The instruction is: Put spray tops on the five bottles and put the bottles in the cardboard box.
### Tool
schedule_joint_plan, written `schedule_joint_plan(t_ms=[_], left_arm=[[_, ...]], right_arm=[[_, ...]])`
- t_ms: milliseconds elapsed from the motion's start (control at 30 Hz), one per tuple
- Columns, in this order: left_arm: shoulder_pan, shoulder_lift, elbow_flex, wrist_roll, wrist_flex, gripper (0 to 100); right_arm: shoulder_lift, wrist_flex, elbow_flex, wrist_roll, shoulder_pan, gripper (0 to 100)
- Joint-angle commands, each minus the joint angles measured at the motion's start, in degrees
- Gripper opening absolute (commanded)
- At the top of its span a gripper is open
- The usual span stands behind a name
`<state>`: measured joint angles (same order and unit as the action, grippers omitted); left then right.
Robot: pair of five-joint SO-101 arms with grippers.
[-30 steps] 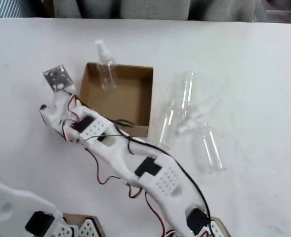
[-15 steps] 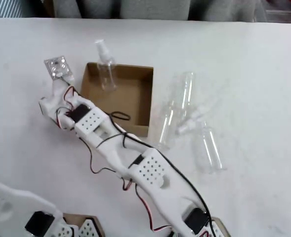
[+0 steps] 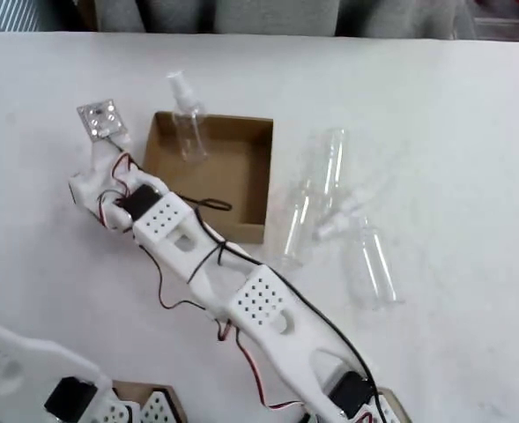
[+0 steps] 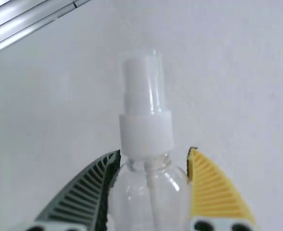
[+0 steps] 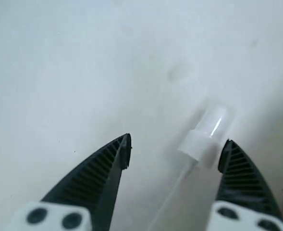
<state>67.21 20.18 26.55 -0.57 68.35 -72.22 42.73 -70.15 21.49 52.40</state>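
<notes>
**White table** (image 3: 470, 106): the work surface that carries everything.

**Right arm** (image 3: 259, 304): white and jointed, it lies diagonally from the near edge. Its wrist end is just beside the open brown cardboard box (image 3: 233, 176).

**Left arm** (image 3: 21, 370): white, at the near corner of the table.

**Right gripper** (image 5: 177, 142): two black ribbed jaws spread wide, clamped on nothing. A loose white spray top with a bare dip tube lies ahead of the fingertips, in line with the gap and untouched. It is separate from the boxed bottle (image 3: 189, 132), a clear plastic bottle leaning in the box with its top past the far rim.

**Left gripper** (image 4: 154, 155): one black and one yellow ribbed jaw are closed on the shoulder of the held bottle (image 4: 148, 197), also clear plastic. Its seated spray top (image 4: 145, 120), white under a clear cap, stands just beyond the fingertips.

**Three loose bottles** (image 3: 329, 163): clear, they lie on the table on the far side of the box from the right gripper, well apart from both grippers. A small white loose spray top (image 3: 329, 227) lies among them. Whether it sits on a neck cannot be told.

**Step in hand (judged):** boxing the held bottle. Two bottles look capped, one of them already in the box.

**Next move:** the left gripper must carry its bottle over the box, lower it inside and part its jaws. The right arm lies beside the box, so the approach needs room. After that the three loose bottles need spray tops.
</notes>
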Motion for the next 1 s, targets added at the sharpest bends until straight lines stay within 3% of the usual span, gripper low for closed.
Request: schedule_joint_plan(t_ms=[0,567,967], left_arm=[[-0.84,-0.92,0.79,-0.18,-1.41,3],[-1.01,-0.92,0.79,0.0,-1.41,3],[-4.26,-1.71,1.76,0.0,1.76,3]], right_arm=[[0.92,1.54,-1.67,0.44,-1.8,26.5],[22.02,19.56,-1.93,0.18,-1.71,26.5],[39.25,48.92,-1.93,0.0,-1.98,26.5]])
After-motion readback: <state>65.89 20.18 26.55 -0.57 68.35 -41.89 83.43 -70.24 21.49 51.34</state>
